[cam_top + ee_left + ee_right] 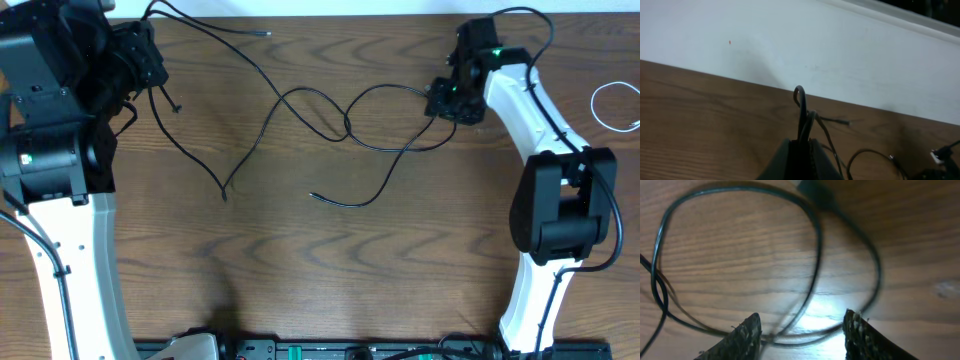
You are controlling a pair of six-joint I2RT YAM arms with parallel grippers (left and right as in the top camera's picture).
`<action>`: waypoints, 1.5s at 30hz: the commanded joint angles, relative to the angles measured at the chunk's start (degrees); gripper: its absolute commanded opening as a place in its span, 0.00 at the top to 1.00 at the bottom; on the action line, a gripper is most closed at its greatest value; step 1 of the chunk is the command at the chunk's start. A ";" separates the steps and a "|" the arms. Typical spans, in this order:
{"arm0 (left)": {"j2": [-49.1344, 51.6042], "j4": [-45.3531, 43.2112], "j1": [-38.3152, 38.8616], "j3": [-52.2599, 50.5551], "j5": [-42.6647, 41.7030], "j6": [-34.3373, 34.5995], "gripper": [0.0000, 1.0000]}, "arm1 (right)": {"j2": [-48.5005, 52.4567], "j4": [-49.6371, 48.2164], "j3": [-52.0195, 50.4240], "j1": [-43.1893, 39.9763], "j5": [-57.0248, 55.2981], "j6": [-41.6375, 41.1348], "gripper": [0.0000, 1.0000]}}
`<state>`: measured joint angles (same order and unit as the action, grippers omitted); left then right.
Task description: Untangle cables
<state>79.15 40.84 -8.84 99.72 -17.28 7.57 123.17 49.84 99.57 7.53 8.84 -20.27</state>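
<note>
left pincer [802, 144] clamps black cable [799, 91] (right pincer [802, 330] gapes, seemingly unladen).

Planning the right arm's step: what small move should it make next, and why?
Probably close the right gripper on the black cable. Its fingers stand apart with a strand of the loop running between them, and the left gripper pinches black cable at far left, so a second grip would let the arms pull apart the crossing mid-table.
</note>
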 commanded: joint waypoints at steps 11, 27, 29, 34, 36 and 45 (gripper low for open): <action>1.20 5.64 0.66 0.61 -0.31 0.70 0.93 | 2.78 -11.98 -9.90 1.79 0.59 -1.97 0.56; 20.79 21.09 10.82 0.61 -0.02 0.70 0.93 | 3.10 -14.67 -9.55 1.77 0.76 1.79 0.99; 24.13 22.34 10.80 0.61 0.87 0.68 0.92 | 2.43 -13.94 -7.63 1.64 0.85 4.11 0.99; 32.70 24.04 10.80 0.61 4.46 0.70 0.92 | -2.14 -7.74 4.59 0.02 3.69 8.87 0.99; 35.89 24.04 10.80 0.61 4.46 0.70 0.93 | -4.28 -4.92 11.43 -0.83 6.69 10.29 0.99; 47.54 23.47 10.80 0.61 4.48 0.70 0.92 | -14.91 1.33 39.34 -4.28 13.42 10.73 0.99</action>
<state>124.14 64.23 2.04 99.72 -13.39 7.75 114.48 50.72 132.53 4.29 18.96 -10.92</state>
